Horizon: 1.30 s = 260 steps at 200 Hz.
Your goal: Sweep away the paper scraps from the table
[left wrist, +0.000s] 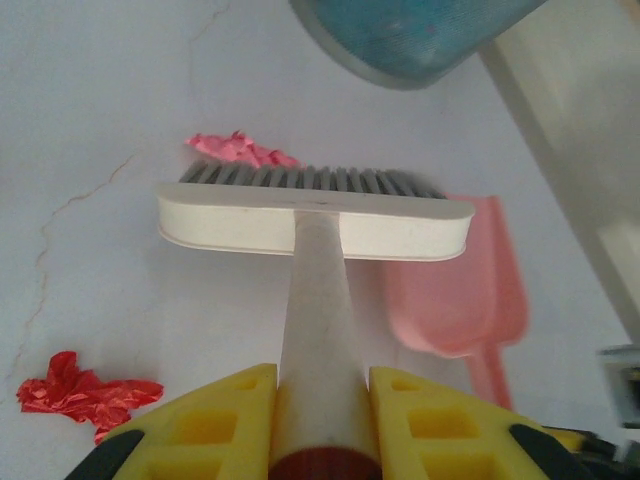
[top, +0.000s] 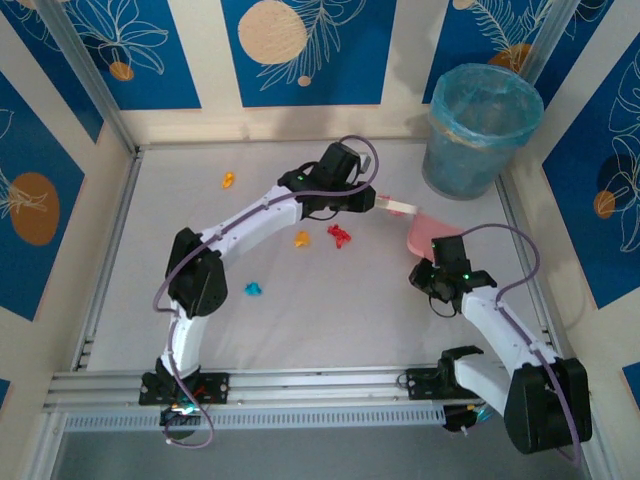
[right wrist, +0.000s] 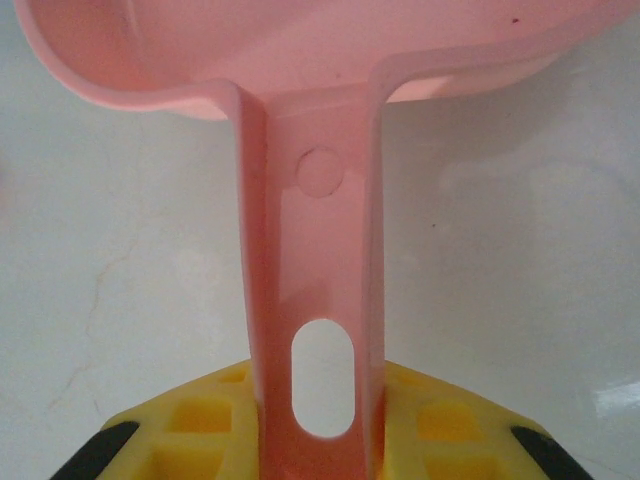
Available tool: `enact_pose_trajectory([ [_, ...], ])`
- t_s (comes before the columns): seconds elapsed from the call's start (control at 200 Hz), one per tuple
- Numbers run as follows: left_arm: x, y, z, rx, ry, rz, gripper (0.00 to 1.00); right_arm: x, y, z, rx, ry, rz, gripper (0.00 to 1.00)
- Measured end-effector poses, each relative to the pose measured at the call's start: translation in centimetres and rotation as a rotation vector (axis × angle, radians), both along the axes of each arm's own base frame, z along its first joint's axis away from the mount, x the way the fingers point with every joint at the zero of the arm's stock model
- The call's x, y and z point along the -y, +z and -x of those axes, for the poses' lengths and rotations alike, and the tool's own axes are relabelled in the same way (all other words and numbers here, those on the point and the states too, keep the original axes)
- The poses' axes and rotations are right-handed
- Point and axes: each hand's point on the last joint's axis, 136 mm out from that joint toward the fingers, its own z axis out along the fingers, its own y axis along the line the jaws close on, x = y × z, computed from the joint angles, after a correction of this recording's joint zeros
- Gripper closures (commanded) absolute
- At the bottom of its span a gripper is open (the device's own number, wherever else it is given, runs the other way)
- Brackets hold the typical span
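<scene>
The left gripper (left wrist: pixel 325 425) is clamped around the pale handle of a small brush (left wrist: pixel 315 225), its yellow fingers (left wrist: pixel 225 425) pressing the handle from both sides. In the top view this gripper (top: pixel 365 200) reaches toward the far right of the table (top: pixel 330 330), with the brush (top: pixel 400 208) sticking out ahead of it. The right gripper (right wrist: pixel 320 435) grips the handle of a pink dustpan (right wrist: pixel 300 60), which passes straight between its fingers. From above, that gripper (top: pixel 440 265) sits just behind the dustpan (top: pixel 428 232), whose scoop lies close to the brush head.

A round bin (top: pixel 480 130) stands in the far right corner of the table, with a light blue liner (top: pixel 487 82) folded over its rim. I cannot tell what is inside it. What shows of the dustpan (left wrist: pixel 455 300) in the left wrist view is bare pink plastic, just right of the brush head.

The paper scraps lie spread over the white table. A pink scrap (left wrist: pixel 240 150) lies just beyond the grey bristles, and a red scrap (left wrist: pixel 85 392) lies near the gripper's left finger. From above, the red scrap (top: pixel 340 235) and an orange scrap (top: pixel 302 239) lie side by side under the left arm. A cyan scrap (top: pixel 254 290) lies nearer the bases, and a yellow-orange scrap (top: pixel 229 180) lies well apart at the far left. Blue and cream wall panels (top: pixel 300 50) surround the table.
</scene>
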Motion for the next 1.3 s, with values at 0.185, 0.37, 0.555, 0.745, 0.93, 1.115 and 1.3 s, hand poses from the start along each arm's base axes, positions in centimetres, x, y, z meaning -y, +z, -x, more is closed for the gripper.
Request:
enact_pose_trajectory([
  [0.185, 0.3, 3.8, -0.9, 0.055, -0.001, 0.064, 1.0, -2.1, -1.2, -0.1, -0.065, 0.111, 0.01, 1.0],
  [0.37, 0.5, 6.8, -3.0, 0.138, 0.009, 0.087, 1.0, -4.0, -1.6, -1.3, -0.099, 0.201, 0.033, 1.0],
  [0.555, 1.4, 4.8, -5.3, 0.146, 0.006, 0.045, 1.0, -4.7, -2.0, -1.7, -0.12, 0.236, 0.061, 0.99],
  [0.745, 1.0, -1.1, -6.2, 0.046, 0.008, -0.05, 1.0, -4.3, -2.0, -2.0, -0.117, 0.229, 0.087, 0.98],
  [0.93, 0.2, -3.3, -5.8, -0.027, -0.005, -0.081, 1.0, -4.1, -2.2, -2.1, -0.121, 0.229, 0.103, 0.98],
  [1.115, 0.6, -3.6, -4.6, -0.074, -0.052, -0.058, 1.0, -4.0, -2.2, -2.2, -0.121, 0.227, 0.108, 0.98],
  [1.3, -0.6, -4.2, -0.8, -0.145, -0.092, -0.053, 1.0, -3.9, -2.3, -2.2, -0.123, 0.224, 0.117, 0.99],
])
